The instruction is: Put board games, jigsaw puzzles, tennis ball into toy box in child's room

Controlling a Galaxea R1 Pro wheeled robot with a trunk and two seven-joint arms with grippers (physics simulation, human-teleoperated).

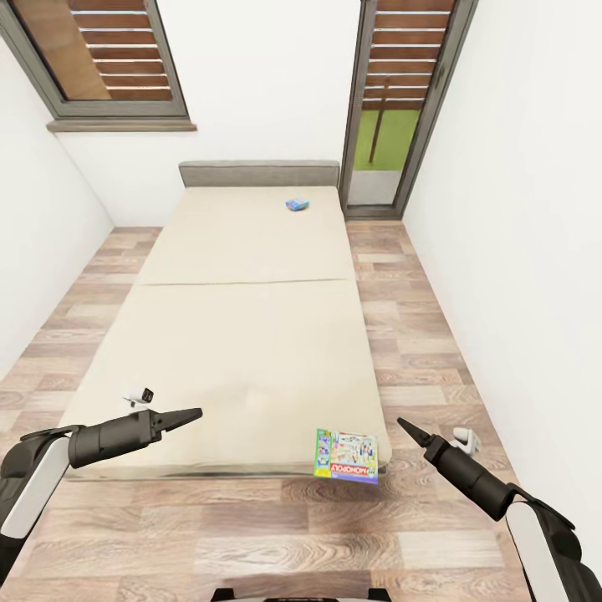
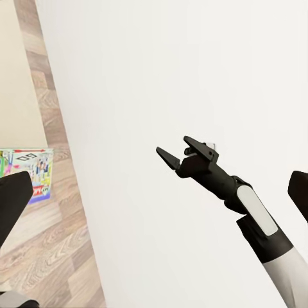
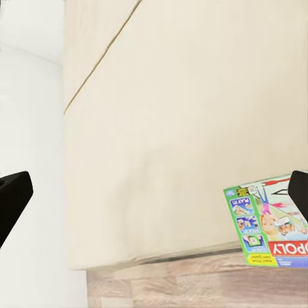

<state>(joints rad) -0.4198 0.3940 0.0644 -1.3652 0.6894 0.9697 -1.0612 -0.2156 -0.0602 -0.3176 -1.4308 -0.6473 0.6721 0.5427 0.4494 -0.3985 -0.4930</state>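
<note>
Facing the bed [image 1: 242,334]. Monopoly box [image 1: 346,456] overhangs its near corner by my right fingers [image 1: 403,425], which are spread and empty. Small blue box [image 1: 298,203] near the headboard. Left fingers [image 1: 194,413]: spread and empty.

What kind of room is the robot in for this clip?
Most likely a bedroom: a low cream bed with a grey headboard fills the wood-plank floor, between white walls and slatted windows. Two board games lie on it, the Monopoly box and a small blue box.
</note>
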